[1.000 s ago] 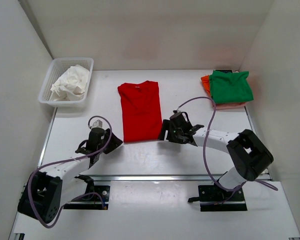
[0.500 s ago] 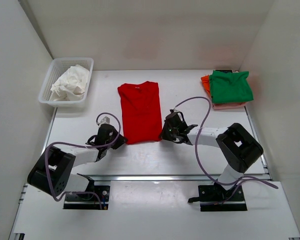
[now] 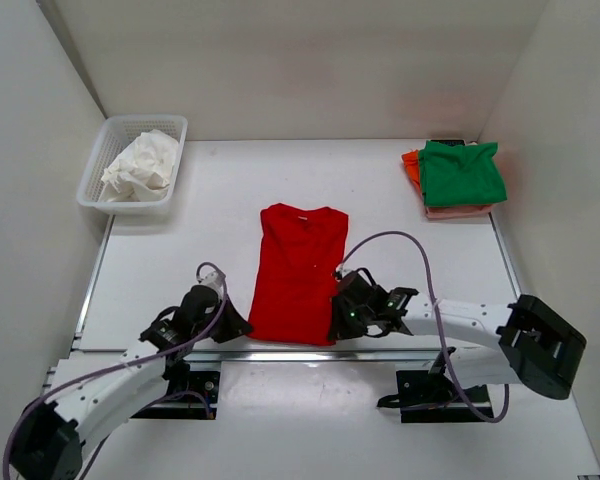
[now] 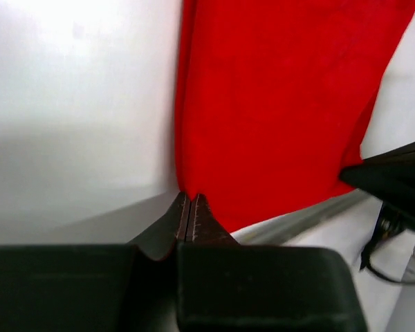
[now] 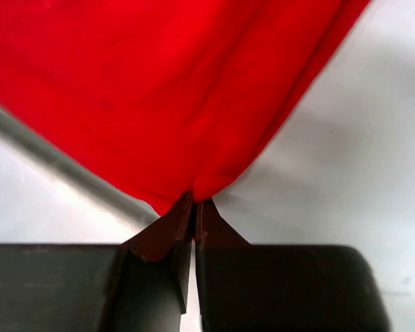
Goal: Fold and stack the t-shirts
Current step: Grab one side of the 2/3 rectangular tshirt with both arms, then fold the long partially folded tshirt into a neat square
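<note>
The red t-shirt (image 3: 298, 272) lies lengthwise on the white counter (image 3: 180, 250), between the two arms. Its collar points toward the far wall and its hem reaches the counter's near edge. It reads as a narrow, nearly straight-sided strip, slightly wider at the collar end. The left end effector (image 3: 242, 327) sits at the hem's left corner. In the left wrist view its fingers (image 4: 191, 207) are pressed together, with the edge of the red cloth (image 4: 277, 104) caught between the tips, so it is clamped on the shirt. The right end effector (image 3: 338, 322) sits at the hem's right corner. In the right wrist view its jaws (image 5: 194, 211) are likewise closed on a pinch of red fabric (image 5: 159, 90), which drapes away from the tips in soft folds. Both arms stretch low along the front of the counter, angled inward toward the shirt. At the far right corner stands a pile of folded shirts, well apart from the red one. A green t-shirt (image 3: 462, 172) is on top, an orange t-shirt (image 3: 411, 165) shows at its left side, and a pale pink t-shirt (image 3: 455, 211) peeks out below. At the far left corner a white plastic basket (image 3: 95, 170) holds a crumpled white cloth (image 3: 138, 168).
</note>
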Controlling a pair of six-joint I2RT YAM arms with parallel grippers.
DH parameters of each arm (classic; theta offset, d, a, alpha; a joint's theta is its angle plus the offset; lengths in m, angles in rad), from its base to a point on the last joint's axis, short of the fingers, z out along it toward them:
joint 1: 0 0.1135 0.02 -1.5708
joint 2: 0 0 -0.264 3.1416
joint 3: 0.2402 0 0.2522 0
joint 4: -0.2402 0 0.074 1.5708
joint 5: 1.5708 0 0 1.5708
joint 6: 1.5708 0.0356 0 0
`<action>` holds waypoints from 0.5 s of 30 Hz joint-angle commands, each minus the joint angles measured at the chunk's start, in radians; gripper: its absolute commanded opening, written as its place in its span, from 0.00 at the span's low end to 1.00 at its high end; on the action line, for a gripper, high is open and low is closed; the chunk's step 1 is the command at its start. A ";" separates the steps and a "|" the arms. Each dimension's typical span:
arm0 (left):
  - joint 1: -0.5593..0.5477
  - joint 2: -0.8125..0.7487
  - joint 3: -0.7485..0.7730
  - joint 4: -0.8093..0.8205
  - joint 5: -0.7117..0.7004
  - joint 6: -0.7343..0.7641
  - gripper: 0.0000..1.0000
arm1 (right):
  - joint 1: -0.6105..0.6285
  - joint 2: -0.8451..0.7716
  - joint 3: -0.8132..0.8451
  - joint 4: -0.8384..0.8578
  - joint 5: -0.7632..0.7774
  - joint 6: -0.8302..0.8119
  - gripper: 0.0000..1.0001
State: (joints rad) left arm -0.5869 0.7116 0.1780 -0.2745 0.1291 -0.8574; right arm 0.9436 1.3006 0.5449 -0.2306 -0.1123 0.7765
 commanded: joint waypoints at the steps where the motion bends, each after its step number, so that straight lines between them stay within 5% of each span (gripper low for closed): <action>1: -0.004 -0.157 -0.015 -0.195 0.004 -0.034 0.00 | 0.012 -0.102 -0.032 -0.090 -0.065 -0.031 0.00; 6: 0.128 -0.262 0.070 -0.157 0.116 0.055 0.00 | -0.187 -0.286 -0.013 -0.134 -0.191 -0.159 0.00; 10: 0.170 -0.138 0.112 0.047 0.159 0.124 0.00 | -0.444 -0.323 0.047 -0.099 -0.383 -0.279 0.00; 15: 0.206 0.040 0.204 0.348 0.110 0.184 0.00 | -0.540 -0.200 0.154 -0.018 -0.431 -0.361 0.00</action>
State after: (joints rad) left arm -0.4191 0.6945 0.3119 -0.1394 0.3031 -0.7574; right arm 0.4435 1.0416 0.6315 -0.2821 -0.4953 0.5274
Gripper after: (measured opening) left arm 0.024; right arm 0.010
